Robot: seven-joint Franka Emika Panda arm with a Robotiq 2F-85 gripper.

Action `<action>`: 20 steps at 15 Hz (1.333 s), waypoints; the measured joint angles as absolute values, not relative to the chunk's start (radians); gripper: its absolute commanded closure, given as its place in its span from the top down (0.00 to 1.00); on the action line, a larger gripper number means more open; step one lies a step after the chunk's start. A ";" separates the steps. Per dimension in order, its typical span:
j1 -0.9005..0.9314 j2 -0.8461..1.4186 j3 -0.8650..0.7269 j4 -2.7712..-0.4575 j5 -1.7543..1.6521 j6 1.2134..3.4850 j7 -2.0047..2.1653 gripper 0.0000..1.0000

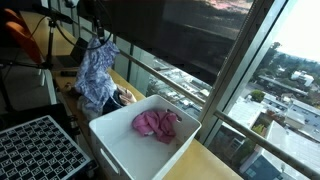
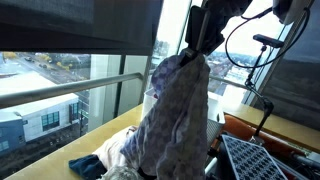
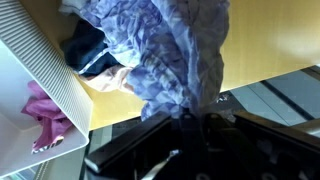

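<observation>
Blue-wht cloth (image 2: 175, 110) hangs frm hand (image 2: 198, 50) clamped on it, nr white bin (image 1: 125, 150) rim.

We note fingertips of the black gripper (image 2: 197, 50) buried in the crumpled blue-white patterned cloth (image 2: 175, 110); the white plastic bin (image 3: 50, 72) beside it is edge-cropped.

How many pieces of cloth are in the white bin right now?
1: a pink cloth lies crumpled in the white bin. The blue patterned cloth hangs outside it, from the shut gripper. More could be hidden beneath the pink one.
</observation>
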State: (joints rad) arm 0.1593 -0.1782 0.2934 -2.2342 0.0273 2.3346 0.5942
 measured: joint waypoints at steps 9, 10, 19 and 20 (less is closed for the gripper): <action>0.152 -0.077 0.263 -2.224 0.026 2.337 0.592 0.81; 0.145 -0.077 0.248 -2.219 0.026 2.337 0.584 0.90; -0.030 0.002 0.022 -2.160 0.007 2.392 0.358 1.00; -0.039 0.038 0.007 -2.149 0.007 2.417 0.341 1.00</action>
